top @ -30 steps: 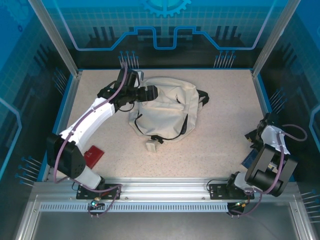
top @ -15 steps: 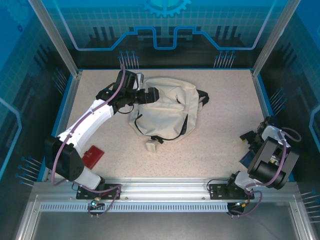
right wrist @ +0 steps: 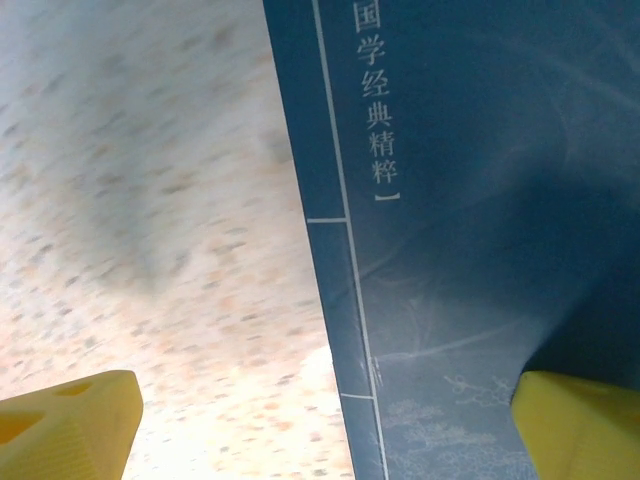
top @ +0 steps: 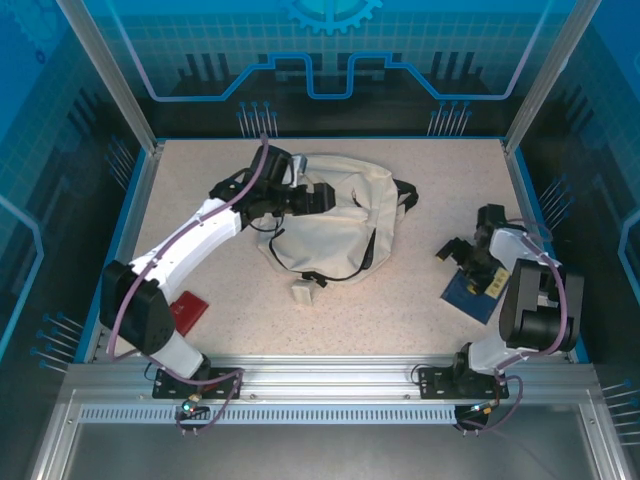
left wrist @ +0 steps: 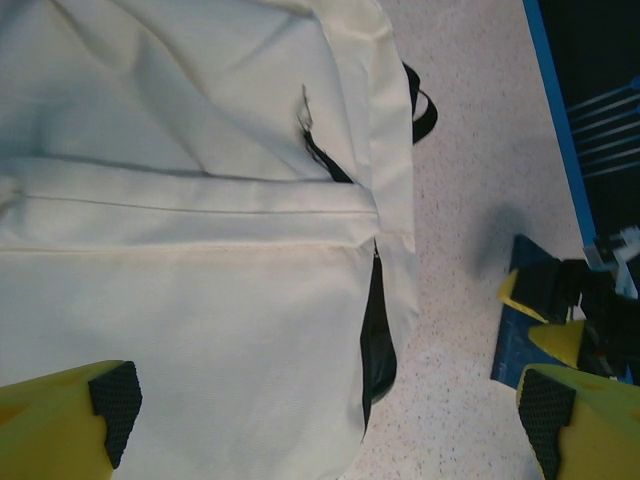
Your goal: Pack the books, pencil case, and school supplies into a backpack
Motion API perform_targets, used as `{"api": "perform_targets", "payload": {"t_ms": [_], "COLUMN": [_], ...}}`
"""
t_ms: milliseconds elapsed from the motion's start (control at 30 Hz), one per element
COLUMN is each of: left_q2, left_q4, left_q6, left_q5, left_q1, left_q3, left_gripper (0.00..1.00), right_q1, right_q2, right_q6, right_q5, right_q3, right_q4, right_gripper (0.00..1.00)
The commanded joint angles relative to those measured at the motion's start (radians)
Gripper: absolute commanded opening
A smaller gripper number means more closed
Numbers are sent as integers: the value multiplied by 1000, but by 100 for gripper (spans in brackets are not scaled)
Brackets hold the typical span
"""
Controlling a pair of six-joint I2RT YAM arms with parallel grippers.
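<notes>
1. Navy book (top: pixel 470 298): thin and dark blue, lying flat on the table (top: pixel 420 170) at the near right. The cover faces up with a column of white Chinese characters. In the overhead view the right arm hides part of it.
2. Right gripper (top: pixel 463 255): jaws spread wide and holding nothing, poised directly above the book. In the right wrist view one finger (right wrist: pixel 70 420) hangs over bare table and the other over the cover.
3. Governing relation: the book lies straight below the right gripper. Its lined edge passes between the fingers, square to the line on which the jaws close. The right arm is much the nearer and is judged to be the arm for this pick.
4. Book axis: the full outline is covered, so the long axis cannot be fixed. The characters run along the visible edge, which suggests the long axis follows that edge.
5. Backpack (top: pixel 335 225): cream-white and slumped at the far centre of the table, well apart from the book on its left. Its length runs diagonally from far right to near left. A dark zip opening (left wrist: pixel 378 345) gapes on the side turned toward the book.
6. Left gripper (top: pixel 320 197): jaws wide and empty above the backpack's fabric, with the black pads (left wrist: pixel 115 400) at either side. Whether they touch the fabric cannot be told.
7. Sundry: a red flat item (top: pixel 187 310) lies beside the left arm's base. A beige tag (top: pixel 305 292) sits at the backpack's near edge.
</notes>
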Motion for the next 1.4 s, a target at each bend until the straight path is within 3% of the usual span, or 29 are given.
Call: {"api": "perform_targets", "payload": {"t_ms": [0,200,333,500,633,733,867,1067,1367], "left_q2": [47,128,177,219,247,278,347,479,632], "left_q4": [18,29,63,86,109,120,45,7,-14], "left_q6": [-34,-71,-111,-169,-211,-235,-238,-232,-207], "left_q5": [39,54,78,94,107,99,-11,-48,-27], "left_q1": [-39,-118,-176,-230,-273,-314,-379,-441,-450], "left_q3": [45,82,86,86,85,93,151,237,344], "left_gripper": [99,99,97,89,79,71,61,53,39], "right_q1": [116,344,409,342,229,149,119,119,134], "right_q2": [57,15,-14,-124,-169,-174,-141,-94,-26], "right_q6": [78,198,173,83,-12,-94,-152,-162,-171], "right_q5": [-147,-214,-213,-8,53,32,29,5,-26], "right_q3": [-19,-65,-21,40,21,-28,-51,-79,-77], "right_q4": [43,123,87,-76,-113,-95,-76,-37,-12], "right_gripper": [96,95,93,91,85,78,68,66,63]}}
